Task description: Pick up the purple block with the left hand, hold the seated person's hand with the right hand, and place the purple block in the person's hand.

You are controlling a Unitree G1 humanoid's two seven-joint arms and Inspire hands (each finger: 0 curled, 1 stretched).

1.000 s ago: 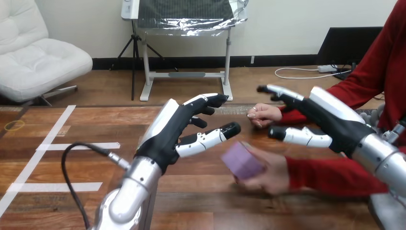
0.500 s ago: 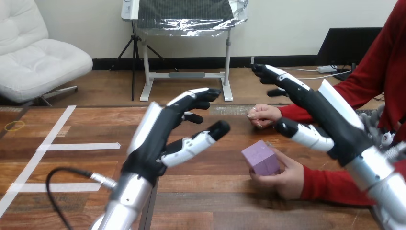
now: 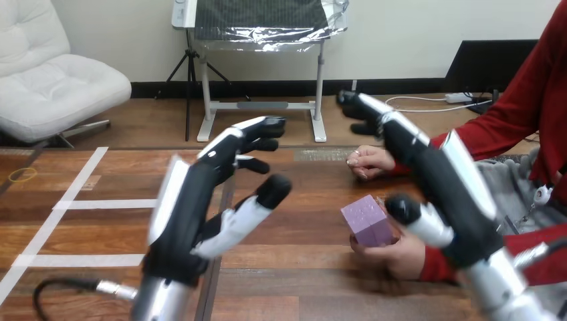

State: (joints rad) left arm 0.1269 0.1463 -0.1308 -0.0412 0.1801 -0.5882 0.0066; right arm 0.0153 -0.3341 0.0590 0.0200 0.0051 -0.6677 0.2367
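block in person's hand, 4 o'clock | left hand at 8, right hand at 3: both risen clear, fingers spread, empty | handover looks done

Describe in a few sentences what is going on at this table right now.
The purple block sits in the person's hand at the view's lower right, fingers curled round it. The robot's left hand and right hand both hover open above the wooden table, holding nothing. The person's other hand rests farther back.
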